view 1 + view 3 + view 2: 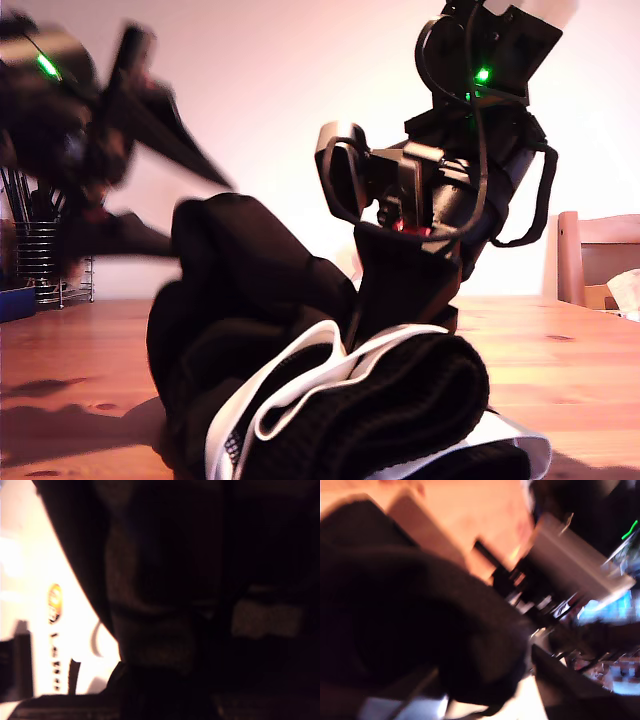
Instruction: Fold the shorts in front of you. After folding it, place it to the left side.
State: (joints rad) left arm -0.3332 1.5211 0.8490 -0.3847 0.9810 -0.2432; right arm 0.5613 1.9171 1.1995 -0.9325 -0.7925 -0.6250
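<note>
Bunched black shorts [330, 400] fill the foreground on the wooden table [560, 350], white stripe curling across the front. At the exterior view's left a blurred arm [90, 120] hangs above the table, its grip impossible to judge. Right of centre another arm [470, 150] stands over the cloth, dark fabric rising to its gripper [400, 215], clamped or not I cannot tell.

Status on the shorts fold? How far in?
Mid-fold. Done: nothing finished; the black soft-fabric shorts with white trim sit bunched in a heap on the wooden table. In hand: an arm rises from the lifted black fabric; the wrist views are too blurred or dark to show a grip. Left: flatten, finish folds, set aside.
</note>
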